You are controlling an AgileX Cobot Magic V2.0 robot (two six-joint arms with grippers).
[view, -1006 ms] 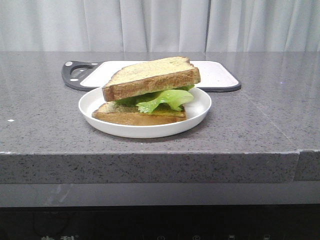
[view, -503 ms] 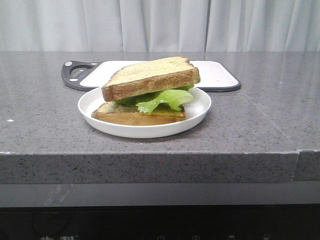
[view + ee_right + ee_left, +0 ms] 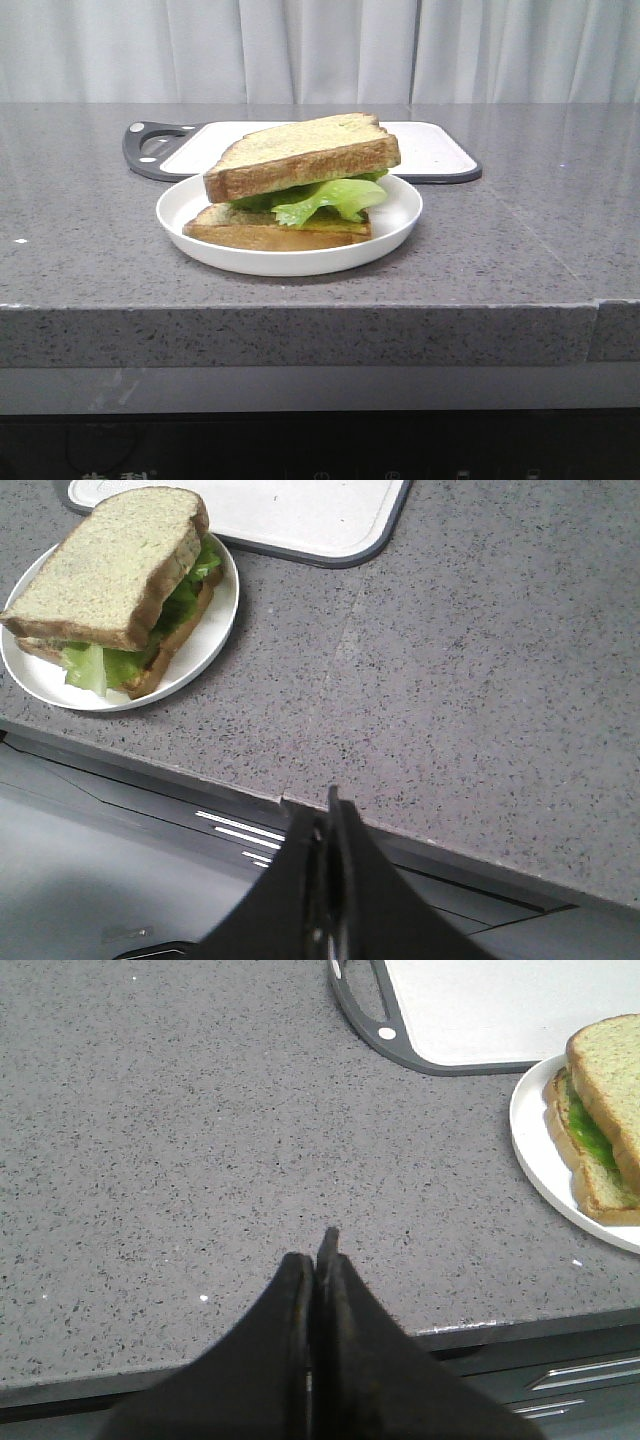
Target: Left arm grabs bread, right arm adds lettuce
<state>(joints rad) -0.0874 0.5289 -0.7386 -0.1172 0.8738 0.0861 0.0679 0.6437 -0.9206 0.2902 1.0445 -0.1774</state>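
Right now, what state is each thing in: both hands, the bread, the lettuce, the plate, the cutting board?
left hand: shut, holding nothing, back near the counter edge.
right hand: shut, holding nothing, over the counter edge.
bread: top slice, tilted, resting on the lettuce.
lettuce: sandwiched between two slices, sticking out in front.
bottom slice: flat on the plate.
plate: upright, holding the sandwich.
cutting board: flat, bare, behind the plate.

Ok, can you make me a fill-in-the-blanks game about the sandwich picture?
1. The lettuce sits between two slices of ____.
2. The sandwich rests on a white ____.
3. Behind the plate lies a cutting ____.
4. Both grippers, left and right, are ____.

Missing words: bread, plate, board, shut.
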